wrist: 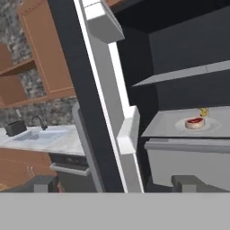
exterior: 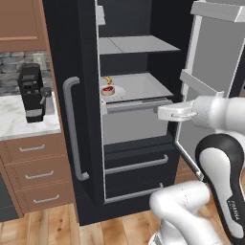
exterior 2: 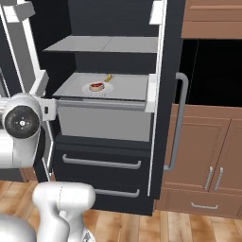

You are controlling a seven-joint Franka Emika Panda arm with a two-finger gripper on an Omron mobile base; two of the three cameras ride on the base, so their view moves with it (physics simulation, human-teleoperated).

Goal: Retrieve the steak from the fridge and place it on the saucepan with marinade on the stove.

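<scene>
Both fridge doors hang open; the steak sits on a plate on the middle shelf, and the hand, fingers spread, holds nothing.

Even, flat rendered light, soft shadows, dark fridge interior, slightly coarse, no glare.
</scene>
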